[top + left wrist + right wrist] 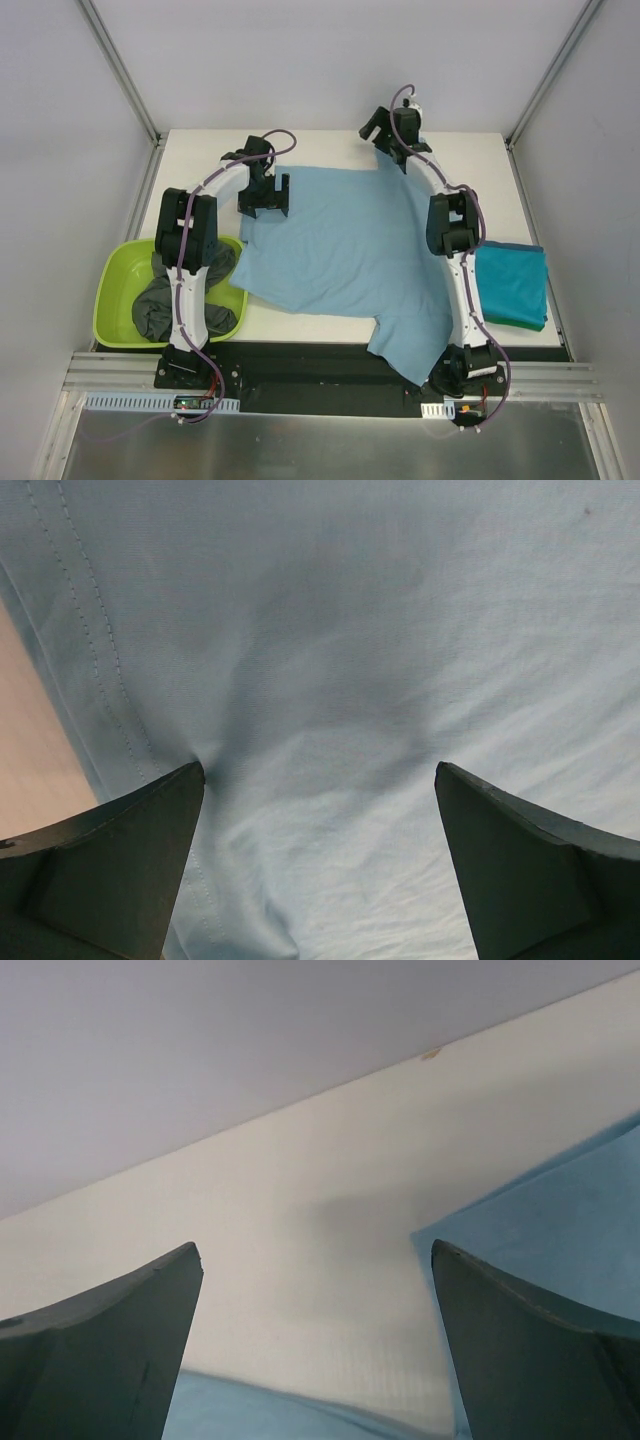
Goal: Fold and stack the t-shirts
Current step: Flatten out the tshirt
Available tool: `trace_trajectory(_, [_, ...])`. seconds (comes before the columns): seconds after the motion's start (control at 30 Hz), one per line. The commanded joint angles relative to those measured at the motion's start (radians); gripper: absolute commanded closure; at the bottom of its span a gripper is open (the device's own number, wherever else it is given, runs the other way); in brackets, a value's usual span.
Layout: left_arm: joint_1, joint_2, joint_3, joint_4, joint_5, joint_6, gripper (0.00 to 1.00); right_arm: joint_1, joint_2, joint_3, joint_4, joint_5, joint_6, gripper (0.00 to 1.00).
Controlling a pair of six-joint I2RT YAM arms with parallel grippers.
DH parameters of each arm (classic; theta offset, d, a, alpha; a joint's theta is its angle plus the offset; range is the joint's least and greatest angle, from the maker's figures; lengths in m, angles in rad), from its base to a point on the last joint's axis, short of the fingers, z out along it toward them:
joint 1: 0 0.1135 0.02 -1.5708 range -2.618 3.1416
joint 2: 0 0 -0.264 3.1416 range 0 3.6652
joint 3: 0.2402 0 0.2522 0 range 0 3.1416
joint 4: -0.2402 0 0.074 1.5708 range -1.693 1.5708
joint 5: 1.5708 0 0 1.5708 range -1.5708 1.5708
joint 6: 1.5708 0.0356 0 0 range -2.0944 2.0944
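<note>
A light blue t-shirt (pixel 340 250) lies spread flat over the middle of the table, one part hanging over the front edge. My left gripper (pixel 264 203) hovers open over its far left corner; the left wrist view shows the blue cloth (pixel 330 680) and its stitched hem between the wide-apart fingers (pixel 120 860). My right gripper (pixel 382 128) stands open at the far edge past the shirt's top right corner, with bare table (pixel 300 1260) between its fingers (pixel 530 1340). A folded teal t-shirt (pixel 510 285) lies at the right. Dark grey t-shirts (pixel 165 308) sit in the tub.
A lime-green plastic tub (pixel 120 285) stands at the left front, partly under my left arm. White enclosure walls (pixel 320 60) surround the table on three sides. A black strip (pixel 320 360) runs along the front edge by the arm bases.
</note>
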Motion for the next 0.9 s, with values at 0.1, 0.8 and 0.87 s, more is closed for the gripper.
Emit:
trace_trajectory(0.1, [0.012, -0.051, -0.015, -0.009, 0.002, 0.009, 0.01, 0.016, -0.260, -0.163, -0.059, -0.008, -0.183, 0.00])
trace_trajectory(0.8, [0.014, 0.011, 0.080, -0.012, 0.103, -0.020, 0.01, -0.062, -0.668, -0.746, -0.596, -0.007, -0.344, 0.04])
trace_trajectory(0.87, [0.017, 0.035, 0.096, -0.019, 0.106, -0.027, 0.01, -0.079, -0.622, -0.707, -0.601, -0.019, -0.331, 0.04])
